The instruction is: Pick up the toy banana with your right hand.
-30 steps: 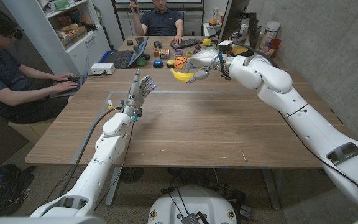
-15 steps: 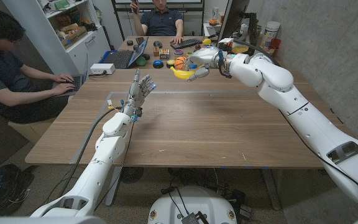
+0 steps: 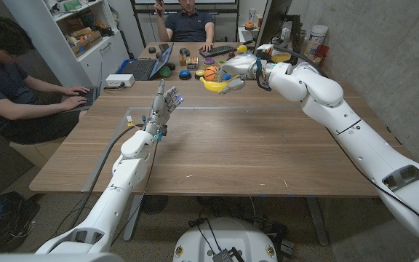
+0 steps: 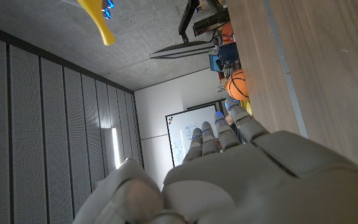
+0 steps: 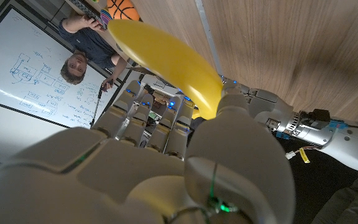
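Head view: high, fixed, looking down the table (image 3: pixel 217 145) toward 12 o'clock.
Wrist views: close behind each hand, inverted.
Shared: toy banana (image 3: pixel 213 86), tabletop.

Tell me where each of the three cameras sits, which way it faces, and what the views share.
Head view: on the robot's head, looking down the wooden table; both arms show.
Left wrist view: behind the left hand, upturned, facing ceiling and table edge.
Right wrist view: behind the right hand gripping the toy banana.
Shared: the banana and toy basketball appear in all three.

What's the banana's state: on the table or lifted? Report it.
Lifted. The toy banana is gripped in the right hand, held above the table.
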`<state>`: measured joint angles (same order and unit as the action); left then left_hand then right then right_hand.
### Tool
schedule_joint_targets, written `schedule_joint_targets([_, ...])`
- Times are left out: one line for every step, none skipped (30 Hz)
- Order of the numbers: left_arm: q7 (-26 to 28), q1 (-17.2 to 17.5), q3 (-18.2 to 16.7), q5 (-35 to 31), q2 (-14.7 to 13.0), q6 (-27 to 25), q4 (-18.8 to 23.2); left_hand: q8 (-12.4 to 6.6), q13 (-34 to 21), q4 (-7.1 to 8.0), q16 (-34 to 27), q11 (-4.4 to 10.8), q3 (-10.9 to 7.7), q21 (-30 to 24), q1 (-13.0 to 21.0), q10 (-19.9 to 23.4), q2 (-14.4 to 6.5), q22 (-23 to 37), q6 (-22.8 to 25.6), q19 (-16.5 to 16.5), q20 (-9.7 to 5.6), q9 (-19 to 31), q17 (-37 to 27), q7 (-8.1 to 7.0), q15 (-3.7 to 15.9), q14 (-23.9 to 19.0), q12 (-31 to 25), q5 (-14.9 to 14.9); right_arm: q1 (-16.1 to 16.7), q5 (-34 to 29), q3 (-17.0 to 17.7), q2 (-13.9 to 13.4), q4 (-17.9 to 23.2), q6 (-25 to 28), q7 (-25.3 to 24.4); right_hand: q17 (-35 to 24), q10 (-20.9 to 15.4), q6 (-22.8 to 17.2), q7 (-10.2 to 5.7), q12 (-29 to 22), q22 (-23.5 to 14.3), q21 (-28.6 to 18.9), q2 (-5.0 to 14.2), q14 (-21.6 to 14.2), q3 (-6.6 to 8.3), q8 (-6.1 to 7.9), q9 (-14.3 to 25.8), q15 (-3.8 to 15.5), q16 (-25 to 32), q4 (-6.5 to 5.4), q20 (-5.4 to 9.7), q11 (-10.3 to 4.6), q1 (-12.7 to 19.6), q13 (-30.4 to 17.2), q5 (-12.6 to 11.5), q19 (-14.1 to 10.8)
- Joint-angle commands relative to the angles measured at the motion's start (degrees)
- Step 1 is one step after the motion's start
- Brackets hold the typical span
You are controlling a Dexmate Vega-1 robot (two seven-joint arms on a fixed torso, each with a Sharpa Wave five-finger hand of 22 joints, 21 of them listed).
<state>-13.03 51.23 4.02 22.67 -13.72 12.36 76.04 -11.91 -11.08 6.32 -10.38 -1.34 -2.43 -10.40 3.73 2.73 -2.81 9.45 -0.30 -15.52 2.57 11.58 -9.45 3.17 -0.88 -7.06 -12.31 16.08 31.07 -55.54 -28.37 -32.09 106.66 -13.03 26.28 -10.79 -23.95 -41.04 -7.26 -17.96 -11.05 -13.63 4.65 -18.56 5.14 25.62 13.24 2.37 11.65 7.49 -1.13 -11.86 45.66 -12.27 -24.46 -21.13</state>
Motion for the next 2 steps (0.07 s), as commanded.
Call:
schedule_joint_targets([0.3,-0.09,0.19,-0.26,0.12,-0.15,0.01,0.01,-0.06,-0.02,-0.05,0.02,0.01,-0.15,0.66,0.55,0.05,0.28,0.51,-0.49,0.14,0.26,-0.27,0.07,-0.13,-0.42,-0.09,-0.39,-0.04,0.06,-0.1,0.11,-0.35,-0.26,-0.38,-0.22,-0.45,-6.25,-5.62,0.18,-0.13,-0.06,1.42,-0.31,-0.06,0.47,0.31,8.5,-0.04,-0.2,0.51,-0.09,0.82,-0.04,-0.51,-0.27])
schedule_joint_targets([0.31,-0.09,0.19,-0.27,0.12,-0.16,0.01,0.01,-0.06,-0.02,-0.05,0.0,0.01,-0.14,0.67,0.56,0.05,0.28,0.52,-0.47,0.12,0.27,-0.27,0.07,-0.13,-0.42,-0.1,-0.4,-0.04,0.06,-0.1,0.11,-0.35,-0.26,-0.38,-0.22,-0.45,-6.25,-5.62,0.19,-0.13,-0.07,1.42,-0.31,-0.06,0.47,0.31,8.54,-0.04,-0.2,0.51,-0.09,0.83,-0.04,-0.52,-0.27])
